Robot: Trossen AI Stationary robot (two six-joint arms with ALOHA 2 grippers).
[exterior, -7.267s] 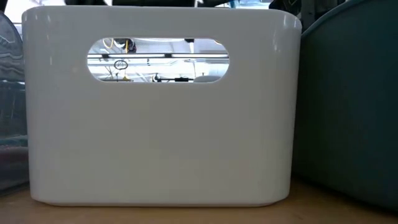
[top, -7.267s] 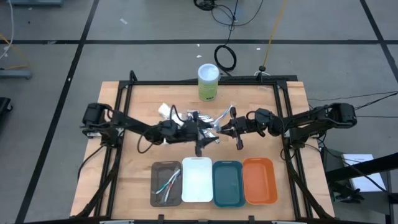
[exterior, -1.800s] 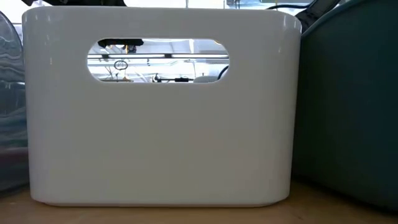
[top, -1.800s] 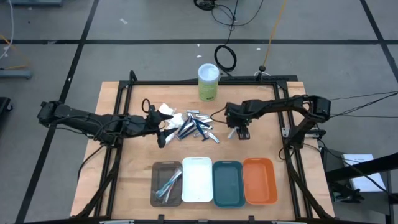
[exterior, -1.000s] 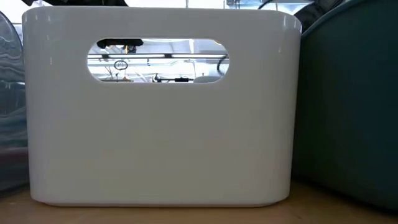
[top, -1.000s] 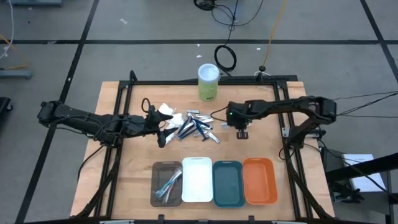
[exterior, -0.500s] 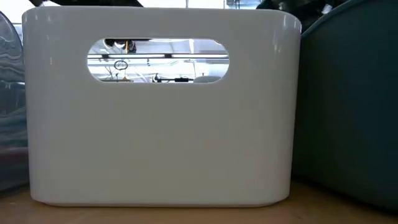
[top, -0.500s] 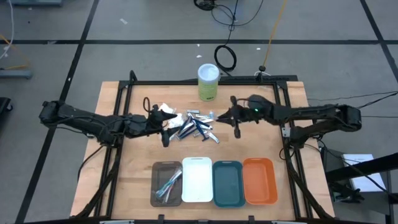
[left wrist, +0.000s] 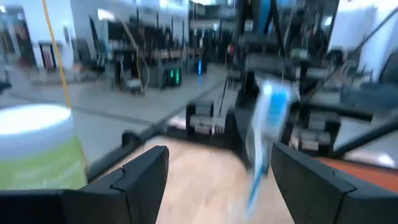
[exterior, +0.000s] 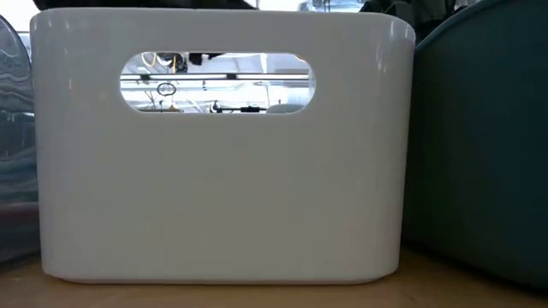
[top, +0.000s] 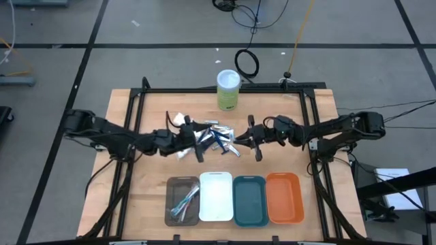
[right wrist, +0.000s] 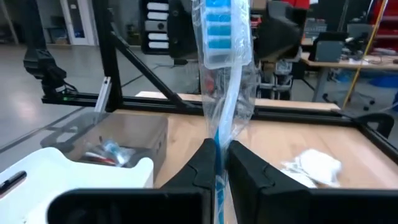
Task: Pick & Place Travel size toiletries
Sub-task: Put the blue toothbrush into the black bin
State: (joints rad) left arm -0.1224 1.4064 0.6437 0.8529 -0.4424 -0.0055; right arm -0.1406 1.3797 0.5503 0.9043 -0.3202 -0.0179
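Between right pincer (right wrist: 217, 163) tips: 1 wrapped toothbrush (right wrist: 225, 74); 4 trays (top: 235, 198) nearby

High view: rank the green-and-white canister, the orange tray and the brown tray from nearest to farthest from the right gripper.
From the right gripper, shut on a toothbrush:
1. Green-and-white canister, back edge.
2. Orange tray, front of the table, right end of the row.
3. Brown tray, left end of the row.

no readable text, labels, brands or numbers anywhere
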